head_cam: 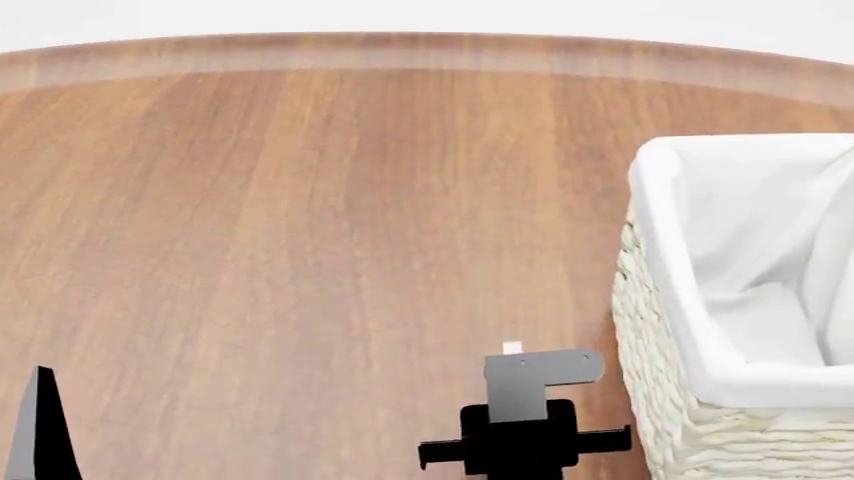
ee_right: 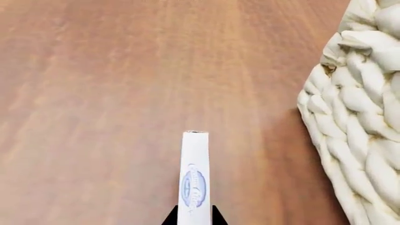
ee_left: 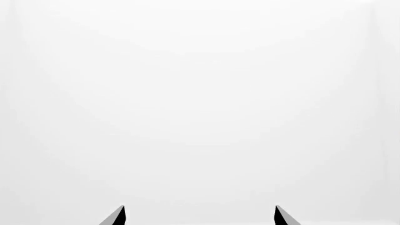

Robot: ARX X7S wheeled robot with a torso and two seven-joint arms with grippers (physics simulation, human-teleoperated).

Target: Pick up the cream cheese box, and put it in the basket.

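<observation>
Right gripper (ee_right: 194,220) clamps cream cheese box (ee_right: 194,178) — just left of wicker basket (head_cam: 667,400), liner (head_cam: 747,230) bare; left gripper (ee_left: 198,216) fingers apart.

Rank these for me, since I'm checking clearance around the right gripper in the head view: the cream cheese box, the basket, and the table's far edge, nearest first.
1. cream cheese box, held in the right gripper.
2. basket, beside it on the right.
3. table's far edge, well ahead.

Light is bright, even and soft in all views. The basket (ee_right: 359,117) casts a dim shadow on the wooden table (ee_right: 93,93). The left wrist view is nearly pure white, featureless. Edges are mostly sharp, with no glare but some blur.
</observation>
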